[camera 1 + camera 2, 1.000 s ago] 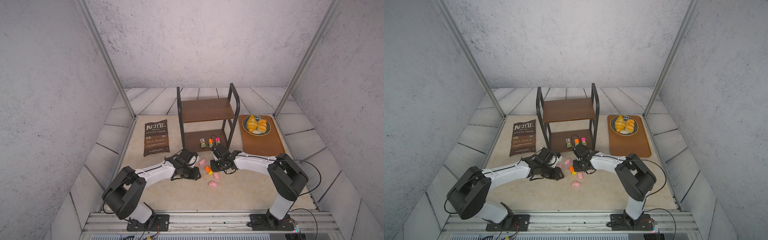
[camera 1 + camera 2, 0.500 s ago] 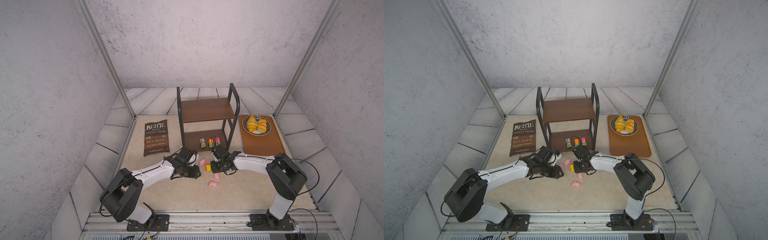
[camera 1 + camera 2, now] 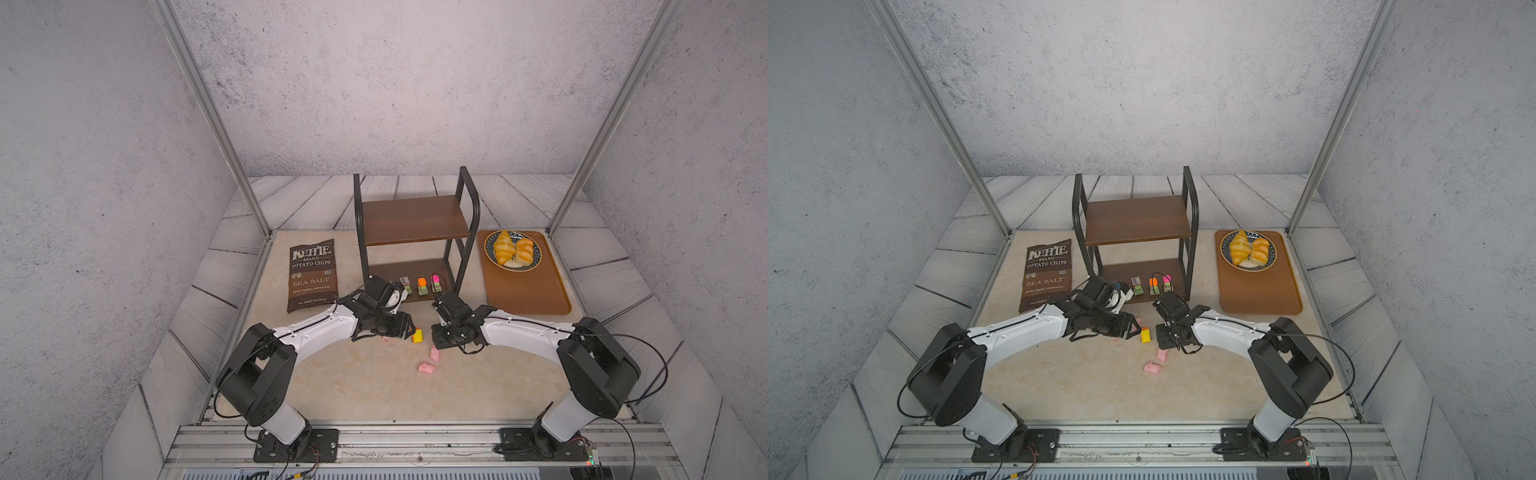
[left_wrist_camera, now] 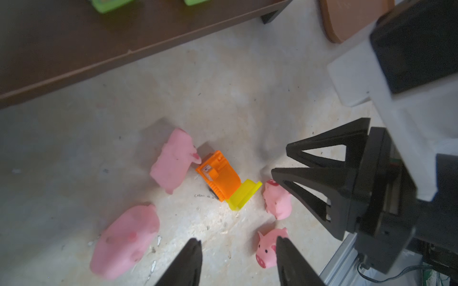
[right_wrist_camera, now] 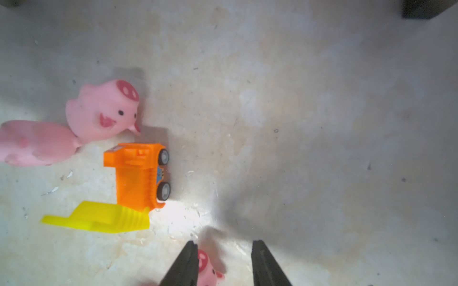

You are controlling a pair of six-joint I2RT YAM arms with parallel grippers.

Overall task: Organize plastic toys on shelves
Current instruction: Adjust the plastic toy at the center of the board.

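My left gripper point(image 4: 238, 240) and right gripper point(image 5: 224, 244) both stand with jaws apart over the table point(image 3: 374, 386), clamped on nothing. Four pigs point(image 4: 173, 161) point(image 4: 126, 241) point(image 4: 277, 199) point(image 4: 269, 247) lie around one orange truck point(image 4: 220, 177) with a yellow scoop, one pig partly between my right fingers point(image 5: 183, 265). Three more trucks point(image 3: 405, 284) point(image 3: 422, 286) point(image 3: 435, 282) stand in a row on the lower board of the shelves point(image 3: 415, 222).

pink pigs: first pig point(image 5: 208, 270) between my right fingers point(image 5: 184, 265), close to one; second pig point(image 4: 269, 247) just beside my left fingers point(image 4: 290, 262); other two pigs point(image 4: 173, 161) farther ahead | orange truck point(image 4: 220, 178), yellow scoop: ahead of both finger pairs, among the pigs | shelves point(image 3: 411, 220): three trucks point(image 3: 422, 286) stand on lower board
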